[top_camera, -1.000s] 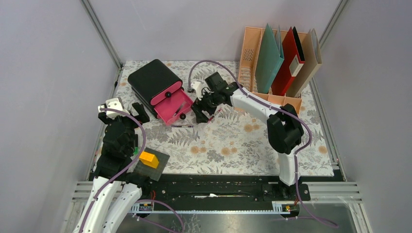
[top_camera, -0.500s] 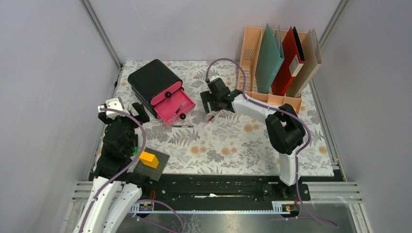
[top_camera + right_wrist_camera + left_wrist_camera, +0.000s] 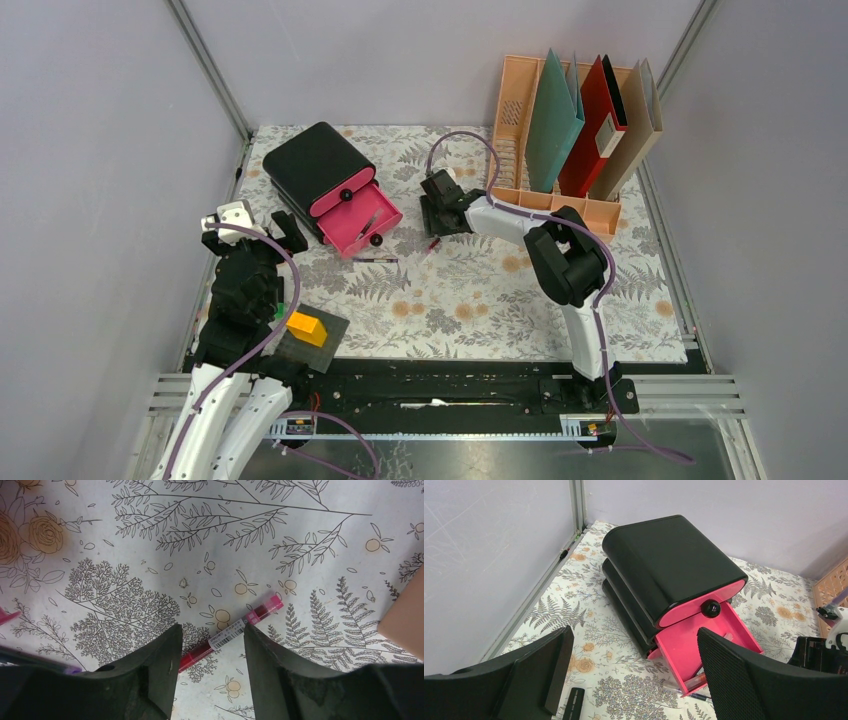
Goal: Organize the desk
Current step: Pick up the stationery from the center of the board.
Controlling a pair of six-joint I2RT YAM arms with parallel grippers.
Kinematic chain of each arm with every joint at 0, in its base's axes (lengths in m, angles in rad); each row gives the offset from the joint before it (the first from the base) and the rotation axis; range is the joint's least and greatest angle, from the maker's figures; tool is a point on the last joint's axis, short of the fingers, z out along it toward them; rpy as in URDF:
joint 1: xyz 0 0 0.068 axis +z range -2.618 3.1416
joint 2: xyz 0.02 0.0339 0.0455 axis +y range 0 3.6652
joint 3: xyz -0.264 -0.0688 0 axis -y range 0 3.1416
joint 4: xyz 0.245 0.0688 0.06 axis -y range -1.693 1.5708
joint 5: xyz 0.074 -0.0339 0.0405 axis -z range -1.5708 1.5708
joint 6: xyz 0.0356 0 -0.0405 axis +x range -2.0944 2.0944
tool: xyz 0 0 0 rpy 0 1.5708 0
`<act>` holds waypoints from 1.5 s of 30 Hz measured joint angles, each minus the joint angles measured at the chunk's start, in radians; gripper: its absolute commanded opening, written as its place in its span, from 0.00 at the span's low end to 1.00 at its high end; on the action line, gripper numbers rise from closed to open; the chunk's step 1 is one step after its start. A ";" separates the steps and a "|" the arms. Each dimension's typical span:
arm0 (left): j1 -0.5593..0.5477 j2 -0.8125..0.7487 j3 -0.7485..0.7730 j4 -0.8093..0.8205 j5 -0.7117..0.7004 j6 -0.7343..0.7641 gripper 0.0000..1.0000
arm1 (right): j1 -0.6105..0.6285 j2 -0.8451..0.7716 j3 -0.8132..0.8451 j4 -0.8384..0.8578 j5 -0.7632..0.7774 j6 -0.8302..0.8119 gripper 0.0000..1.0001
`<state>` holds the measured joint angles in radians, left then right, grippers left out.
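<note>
The desk (image 3: pixel 480 290) is covered in a pale cloth with ferns and flowers. A red pen (image 3: pixel 235 630) lies flat on it, aslant between the fingers of my right gripper (image 3: pixel 212 630), which is open and hangs low over it without closing on it. From above, that red pen (image 3: pixel 432 243) shows just in front of the right gripper (image 3: pixel 437 215). My left gripper (image 3: pixel 633 640) is open wide and empty, facing the black drawer box (image 3: pixel 669 565). Its lower pink drawer (image 3: pixel 709 640) is pulled out with a pen inside.
A dark pen (image 3: pixel 375 259) lies on the cloth in front of the open drawer. A black marker (image 3: pixel 573 704) lies by my left finger. A peach file rack (image 3: pixel 515 120) with folders stands back right. A yellow block (image 3: pixel 307 327) sits on a dark pad front left.
My right gripper has pulled away from the drawer, swung right and come down over the red pen, its jaws narrowing. The left arm has not moved.
</note>
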<state>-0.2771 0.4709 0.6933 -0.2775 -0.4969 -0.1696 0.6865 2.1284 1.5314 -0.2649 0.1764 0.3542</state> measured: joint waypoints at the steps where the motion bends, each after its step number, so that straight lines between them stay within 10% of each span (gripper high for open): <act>1: 0.000 0.000 0.000 0.000 0.000 0.000 0.99 | 0.000 0.000 0.000 0.001 0.000 0.003 0.52; 15: 0.004 0.000 0.000 0.002 0.001 0.000 0.99 | 0.000 -0.001 -0.031 0.019 0.008 0.018 0.56; 32: 0.010 0.000 0.000 0.002 0.008 0.000 0.99 | 0.000 -0.015 -0.071 0.070 0.016 0.000 0.00; 45: 0.012 0.000 0.000 0.002 0.017 0.000 0.99 | 0.000 -0.064 -0.134 0.111 -0.077 -0.258 0.00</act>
<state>-0.2653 0.4709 0.6933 -0.2756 -0.4797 -0.1696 0.6865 2.0647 1.3975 -0.1543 0.0998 0.0963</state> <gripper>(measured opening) 0.987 0.031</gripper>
